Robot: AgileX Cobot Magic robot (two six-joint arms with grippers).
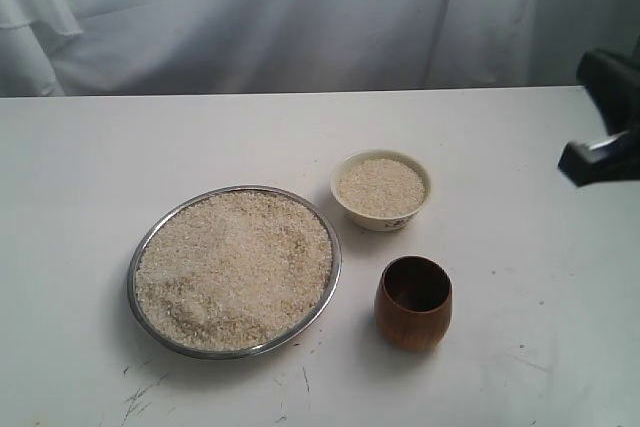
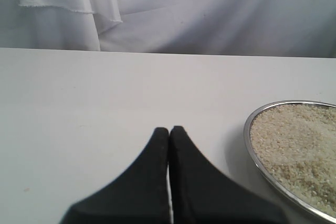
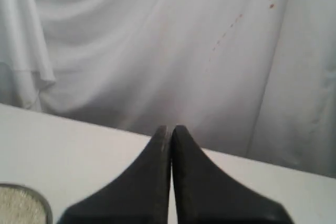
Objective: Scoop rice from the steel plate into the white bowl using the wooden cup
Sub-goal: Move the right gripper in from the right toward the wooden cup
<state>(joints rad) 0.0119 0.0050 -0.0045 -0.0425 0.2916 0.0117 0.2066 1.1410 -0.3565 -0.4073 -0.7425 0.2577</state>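
Note:
The steel plate lies left of centre, heaped with rice. To its upper right stands the white bowl, holding rice nearly up to its rim. The wooden cup stands upright and empty in front of the bowl, with nothing touching it. My right gripper hovers at the right edge of the table, well away from the cup; its wrist view shows the right gripper shut with nothing in it. My left gripper is shut and empty beside the steel plate; the exterior view does not show it.
A white curtain hangs behind the white table. Dark scuff marks dot the table's front edge. A rim of a rice-filled dish shows in the right wrist view; which dish I cannot tell.

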